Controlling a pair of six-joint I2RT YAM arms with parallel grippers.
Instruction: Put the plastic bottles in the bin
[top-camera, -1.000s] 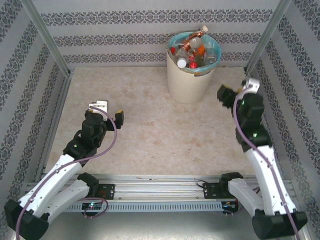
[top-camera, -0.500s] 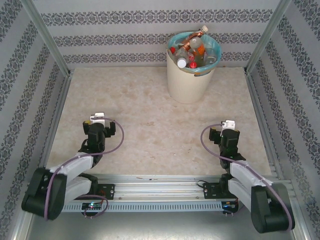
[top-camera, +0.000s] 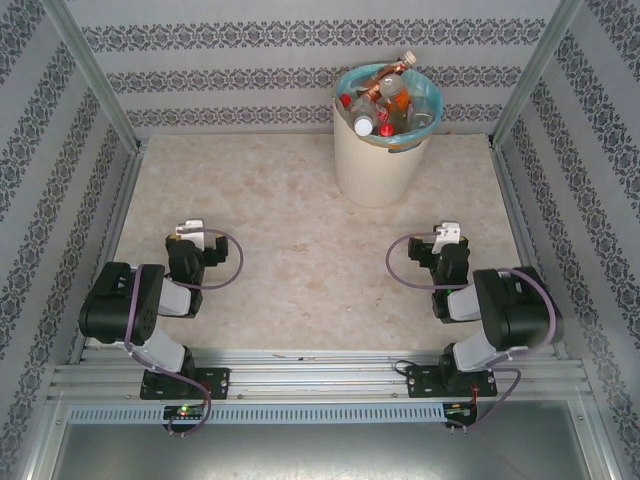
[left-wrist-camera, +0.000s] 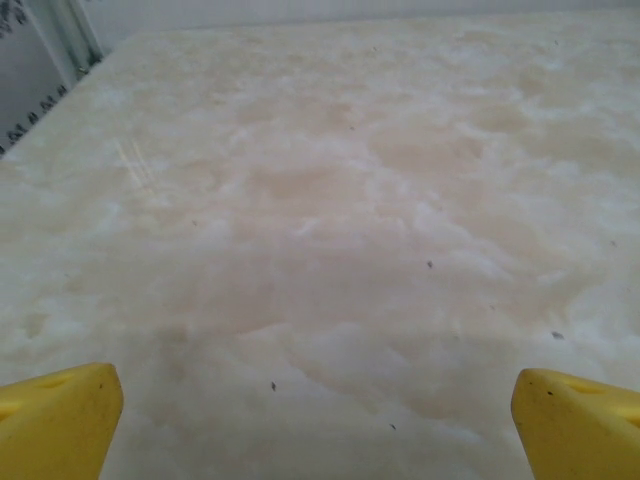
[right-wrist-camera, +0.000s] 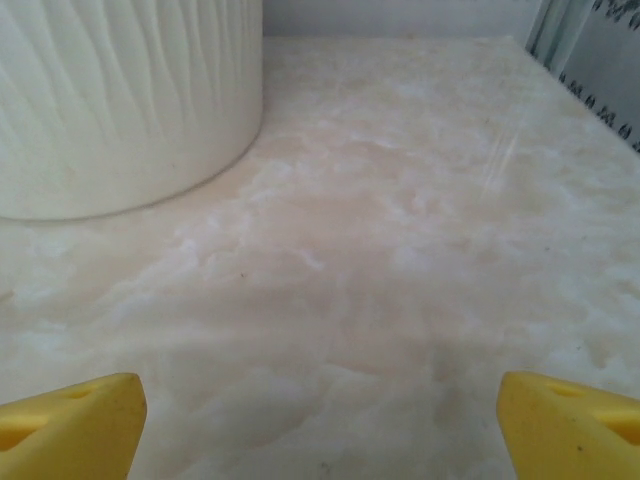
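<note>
Marbled cream table (top-camera: 300, 220) with a soft sheen — ribbed matt plastic bin (top-camera: 375, 165), clear glossy bottles (top-camera: 392, 98).

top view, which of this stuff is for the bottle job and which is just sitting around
For the job:
plastic bottles, piled in the bin
bin
left fingers and right fingers, both open and holding nothing

Just around:
table
patterned walls
metal frame posts

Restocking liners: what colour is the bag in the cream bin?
Light blue-green plastic bag, clearest in the top view.
</note>
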